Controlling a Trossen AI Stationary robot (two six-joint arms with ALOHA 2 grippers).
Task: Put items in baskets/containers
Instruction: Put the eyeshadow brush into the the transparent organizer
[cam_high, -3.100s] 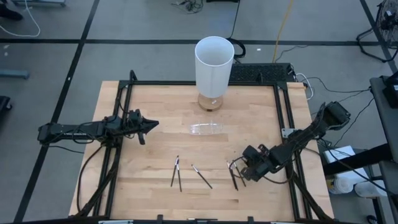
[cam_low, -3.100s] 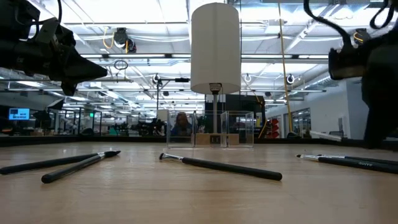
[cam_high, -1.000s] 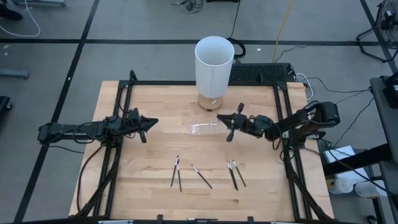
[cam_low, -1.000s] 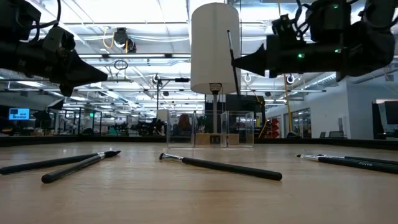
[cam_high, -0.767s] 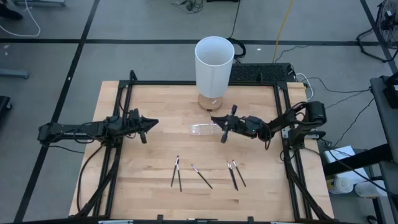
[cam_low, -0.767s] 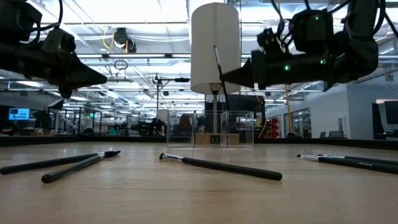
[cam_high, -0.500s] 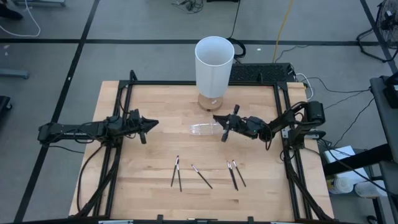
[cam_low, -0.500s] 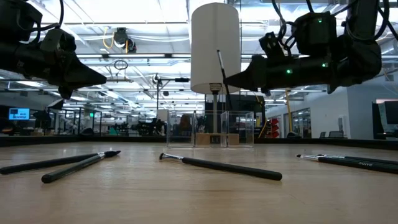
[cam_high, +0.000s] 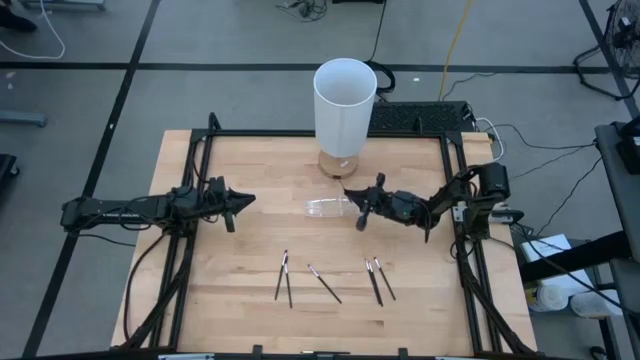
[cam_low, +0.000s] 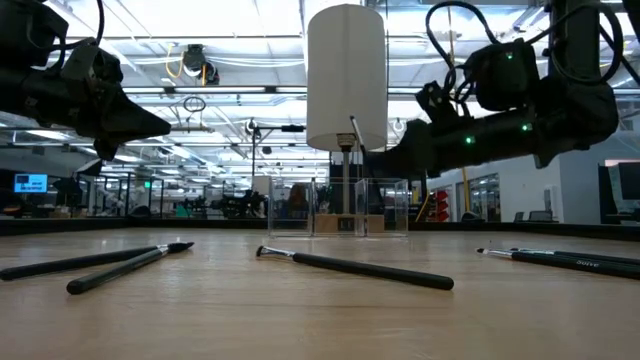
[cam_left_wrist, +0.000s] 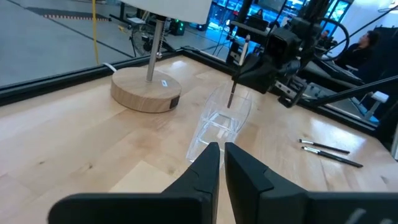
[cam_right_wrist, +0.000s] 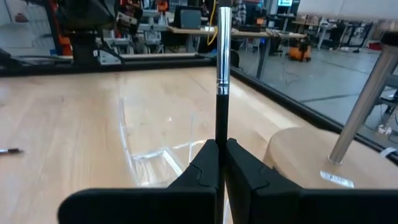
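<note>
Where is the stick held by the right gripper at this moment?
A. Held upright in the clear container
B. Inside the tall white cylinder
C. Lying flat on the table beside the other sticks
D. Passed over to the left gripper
A. The right gripper is shut on the stick, which stands upright in the clear container; the left wrist view shows its lower end already below the container's rim.
</note>
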